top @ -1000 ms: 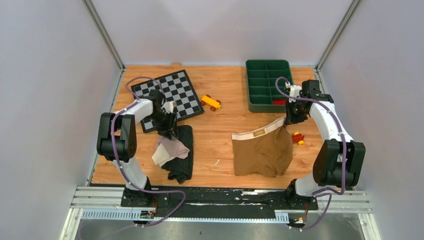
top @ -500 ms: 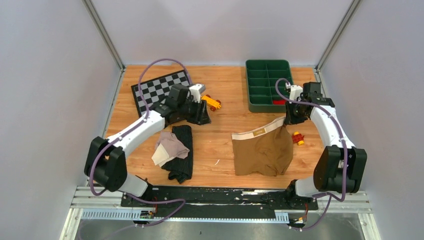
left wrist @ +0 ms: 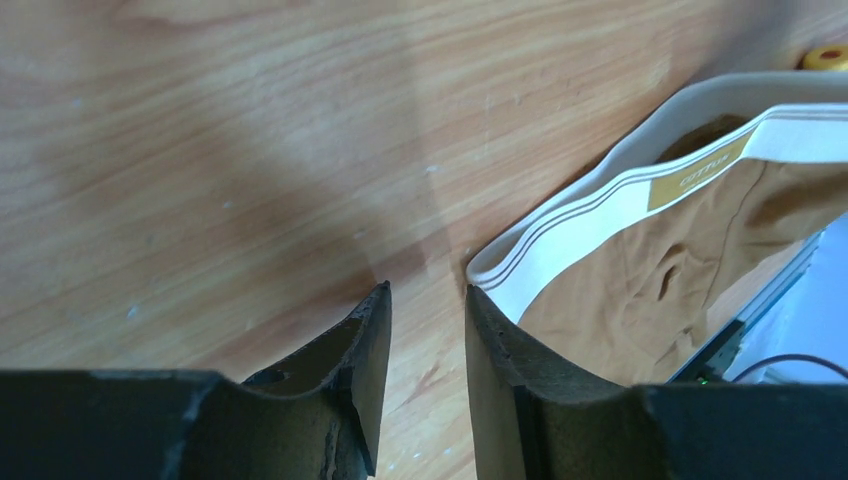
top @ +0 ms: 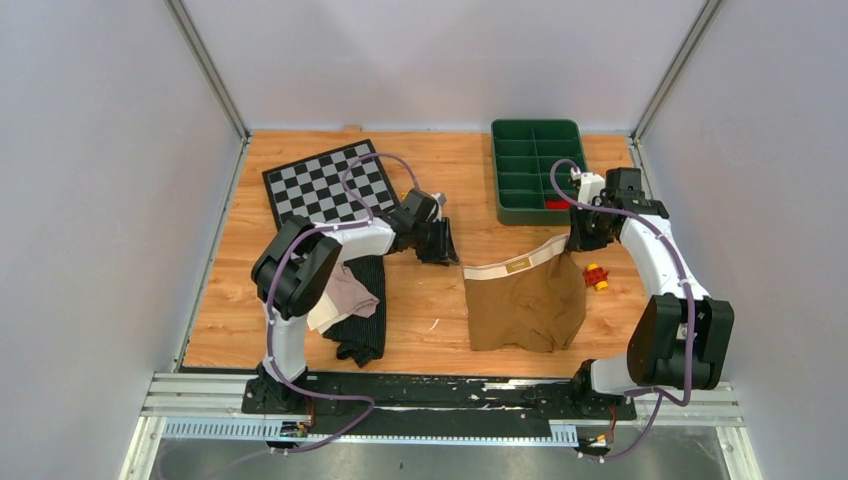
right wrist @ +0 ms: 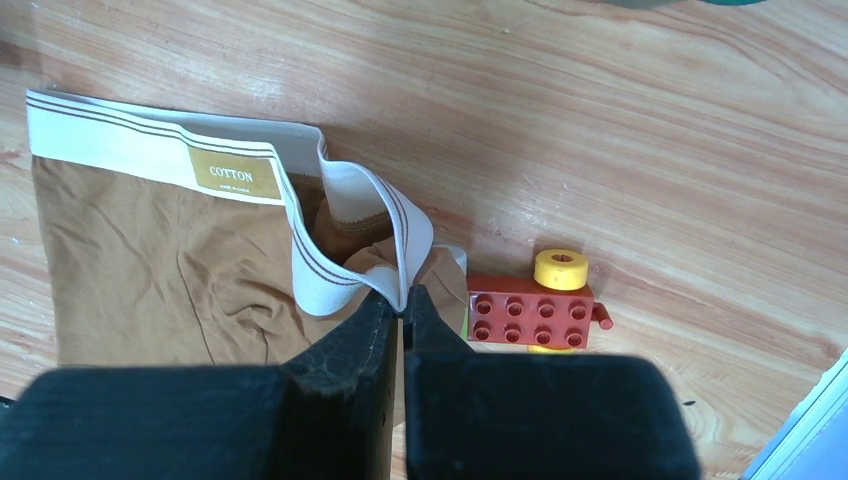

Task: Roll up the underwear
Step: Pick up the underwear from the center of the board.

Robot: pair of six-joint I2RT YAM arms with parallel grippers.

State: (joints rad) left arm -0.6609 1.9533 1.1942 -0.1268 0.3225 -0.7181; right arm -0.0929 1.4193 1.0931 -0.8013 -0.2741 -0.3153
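Observation:
The tan-brown underwear (top: 525, 305) with a cream waistband (right wrist: 150, 145) lies at mid-table. My right gripper (right wrist: 404, 303) is shut on the waistband's right corner, lifting it into a fold (top: 572, 245). My left gripper (left wrist: 428, 296) is open with nothing between its fingers, low over bare wood just left of the waistband's left corner (left wrist: 500, 268); in the top view the left gripper (top: 442, 247) is right beside that corner. The black underwear (top: 362, 315) lies at the left with the pale pink-beige underwear (top: 340, 298) on top of it.
A checkerboard mat (top: 330, 185) lies at the back left. A green compartment tray (top: 535, 170) stands at the back right. A red and yellow toy brick (right wrist: 535, 308) sits right next to the held corner; the same toy (top: 597, 276) shows from above. Metal rails run along the near edge.
My left arm has swung from over the black and pink pile, across the table to the right, to the waistband's left corner. Its jaws have narrowed. The right arm stays put.

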